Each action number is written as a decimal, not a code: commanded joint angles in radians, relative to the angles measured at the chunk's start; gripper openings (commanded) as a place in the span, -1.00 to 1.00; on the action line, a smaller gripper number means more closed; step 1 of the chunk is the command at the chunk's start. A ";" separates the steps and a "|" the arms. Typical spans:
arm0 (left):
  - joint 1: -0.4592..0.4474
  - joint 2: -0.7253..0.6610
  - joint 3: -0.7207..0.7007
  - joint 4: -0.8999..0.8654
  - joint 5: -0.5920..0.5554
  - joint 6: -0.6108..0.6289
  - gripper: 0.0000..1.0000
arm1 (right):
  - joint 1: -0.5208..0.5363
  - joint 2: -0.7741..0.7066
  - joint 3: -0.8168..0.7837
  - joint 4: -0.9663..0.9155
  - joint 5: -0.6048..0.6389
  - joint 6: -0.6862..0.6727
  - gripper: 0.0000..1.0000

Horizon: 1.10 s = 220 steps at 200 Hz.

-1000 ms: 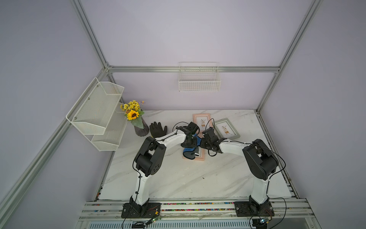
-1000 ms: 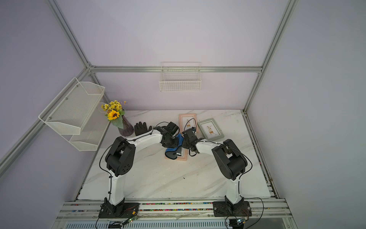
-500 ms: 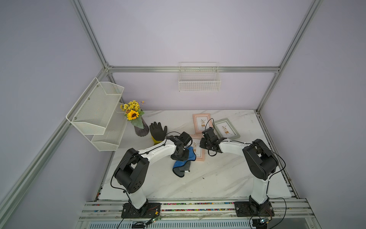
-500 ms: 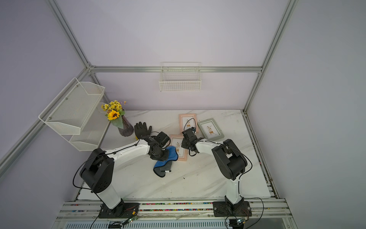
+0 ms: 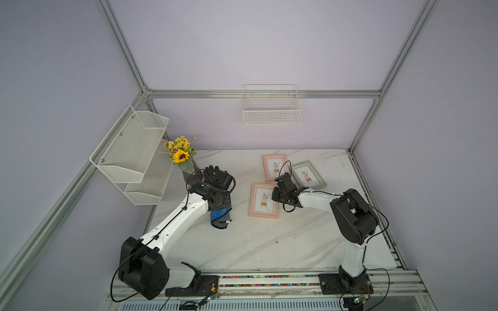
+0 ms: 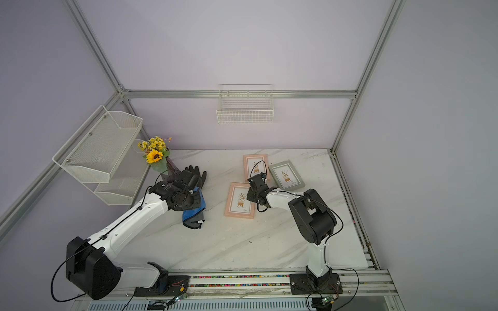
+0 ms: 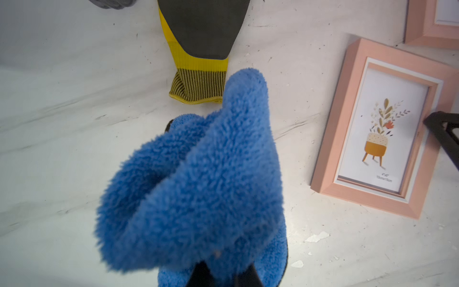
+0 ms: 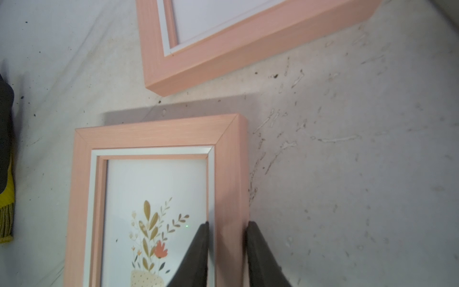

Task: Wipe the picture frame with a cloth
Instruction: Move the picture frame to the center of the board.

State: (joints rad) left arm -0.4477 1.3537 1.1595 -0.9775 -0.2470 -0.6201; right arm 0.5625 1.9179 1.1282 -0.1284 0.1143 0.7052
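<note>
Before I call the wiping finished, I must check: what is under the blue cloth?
Marble table shows around the cloth hanging from the left gripper; the pink frame lies apart. Directly beneath is covered.

Only text I can read from here is tiny print under the potted plant in the pink frame (image 7: 335, 139); looks like 4"x6" and 10cmx15cm; kinda blurry tho
</note>
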 commanded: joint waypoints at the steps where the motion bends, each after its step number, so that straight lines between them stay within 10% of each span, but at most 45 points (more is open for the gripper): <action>1: 0.012 -0.011 -0.016 0.084 0.025 -0.010 -1.00 | 0.006 0.045 0.009 -0.088 -0.006 -0.010 -0.45; 220: 0.037 -0.243 -0.196 0.333 0.071 0.002 -0.97 | 0.077 0.499 0.788 -0.261 -0.062 0.078 -0.19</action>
State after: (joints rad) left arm -0.4191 1.1366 0.9531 -0.6762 -0.1780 -0.6342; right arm 0.6250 2.3562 1.8187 -0.3317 0.0723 0.7536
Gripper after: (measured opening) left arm 0.086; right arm 0.417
